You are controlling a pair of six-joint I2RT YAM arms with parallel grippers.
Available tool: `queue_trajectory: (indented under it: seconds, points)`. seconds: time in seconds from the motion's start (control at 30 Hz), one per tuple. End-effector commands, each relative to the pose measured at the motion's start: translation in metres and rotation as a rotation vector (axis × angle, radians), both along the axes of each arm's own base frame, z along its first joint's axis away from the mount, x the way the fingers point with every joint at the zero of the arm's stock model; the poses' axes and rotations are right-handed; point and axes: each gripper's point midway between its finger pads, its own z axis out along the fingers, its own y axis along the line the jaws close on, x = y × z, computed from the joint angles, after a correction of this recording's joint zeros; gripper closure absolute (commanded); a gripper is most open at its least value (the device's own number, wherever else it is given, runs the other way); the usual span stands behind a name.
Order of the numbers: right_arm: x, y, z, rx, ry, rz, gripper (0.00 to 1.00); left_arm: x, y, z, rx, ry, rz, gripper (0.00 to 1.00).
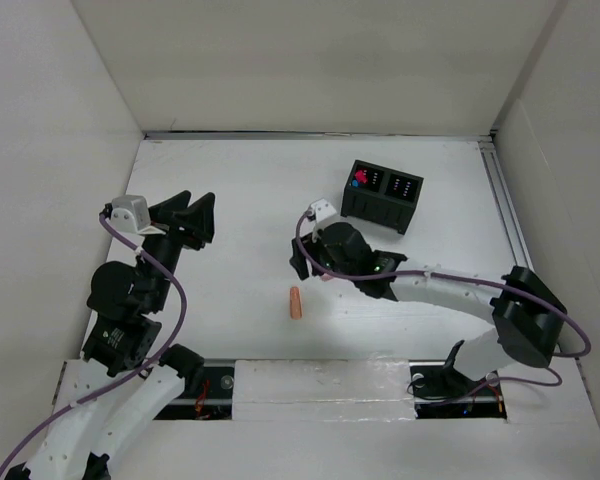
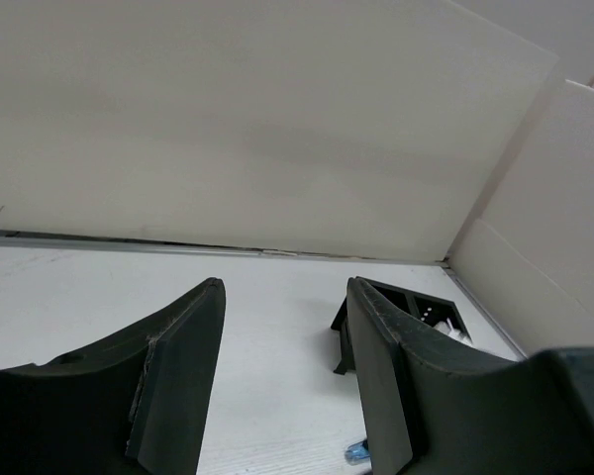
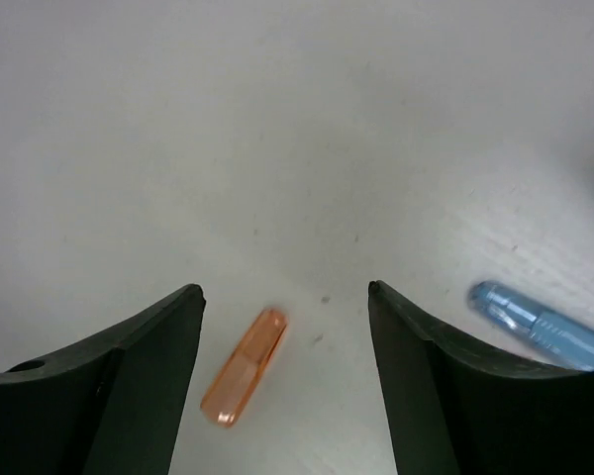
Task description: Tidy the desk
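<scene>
Currently the left fingers (image 2: 178,366) stand partly apart and empty over the left of the table (image 1: 230,180), well apart from the loose items. An orange cap-like piece (image 3: 245,366) lies flat near the middle of the table, below the gap of the right fingers (image 3: 445,376), which stand wide and empty. Its long axis runs oblique to that gap. A blue pen (image 3: 535,322) lies just outside it. The right arm is nearer.
</scene>
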Motion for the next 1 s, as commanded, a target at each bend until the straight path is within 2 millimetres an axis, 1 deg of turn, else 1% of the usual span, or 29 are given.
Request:
queue_trajectory:
  seconds: [0.0, 0.03, 0.07, 0.13, 0.17, 0.2, 0.27, 0.3, 0.4, 0.43, 0.5, 0.57, 0.63, 0.73, 0.77, 0.83, 0.9, 0.97]
  points:
    - [-0.039, 0.004, -0.036, -0.109, 0.141, 0.090, 0.27, -0.005, 0.001, 0.015, -0.032, -0.053, -0.006, 0.51]
    - [-0.054, 0.008, -0.048, -0.146, 0.174, 0.112, 0.29, -0.005, 0.001, 0.016, -0.030, -0.055, -0.007, 0.51]
    - [-0.059, 0.010, -0.059, -0.175, 0.194, 0.113, 0.30, -0.005, 0.001, 0.016, -0.032, -0.055, -0.008, 0.51]
    - [-0.066, 0.013, -0.070, -0.199, 0.219, 0.107, 0.32, -0.004, 0.002, 0.014, -0.030, -0.049, 0.000, 0.51]
    - [-0.071, 0.016, -0.079, -0.216, 0.234, 0.118, 0.33, -0.005, 0.002, 0.016, -0.032, -0.053, -0.004, 0.51]
    - [-0.070, 0.016, -0.082, -0.221, 0.238, 0.110, 0.35, -0.005, 0.001, 0.015, -0.029, -0.053, -0.009, 0.51]
    - [-0.075, 0.021, -0.089, -0.240, 0.246, 0.118, 0.35, -0.006, 0.001, 0.017, -0.032, -0.060, -0.010, 0.51]
    - [-0.074, 0.024, -0.094, -0.252, 0.252, 0.116, 0.36, -0.005, 0.001, 0.016, -0.031, -0.055, -0.005, 0.51]
    - [-0.078, 0.030, -0.103, -0.263, 0.272, 0.131, 0.36, -0.005, 0.000, 0.016, -0.029, -0.054, -0.014, 0.51]
    - [-0.082, 0.035, -0.103, -0.254, 0.277, 0.145, 0.36, -0.005, -0.001, 0.015, -0.028, -0.053, -0.015, 0.51]
    - [-0.084, 0.039, -0.105, -0.245, 0.291, 0.156, 0.36, -0.005, 0.000, 0.015, -0.030, -0.054, -0.012, 0.51]
    - [-0.084, 0.042, -0.107, -0.229, 0.294, 0.158, 0.36, -0.005, 0.000, 0.016, -0.031, -0.054, -0.014, 0.51]
    - [-0.083, 0.042, -0.114, -0.243, 0.299, 0.152, 0.36, -0.006, -0.001, 0.017, -0.031, -0.057, -0.019, 0.51]
    - [-0.081, 0.044, -0.117, -0.247, 0.299, 0.144, 0.37, -0.006, -0.001, 0.017, -0.031, -0.057, -0.019, 0.51]
    - [-0.081, 0.044, -0.122, -0.257, 0.306, 0.142, 0.37, -0.007, 0.000, 0.017, -0.032, -0.059, -0.019, 0.51]
    - [-0.081, 0.045, -0.124, -0.256, 0.310, 0.143, 0.42, -0.007, 0.000, 0.018, -0.035, -0.061, -0.019, 0.51]
    - [-0.082, 0.043, -0.131, -0.262, 0.322, 0.138, 0.46, -0.008, 0.000, 0.018, -0.033, -0.062, -0.019, 0.51]
    - [-0.082, 0.042, -0.138, -0.280, 0.327, 0.135, 0.52, -0.008, 0.000, 0.018, -0.035, -0.063, -0.019, 0.51]
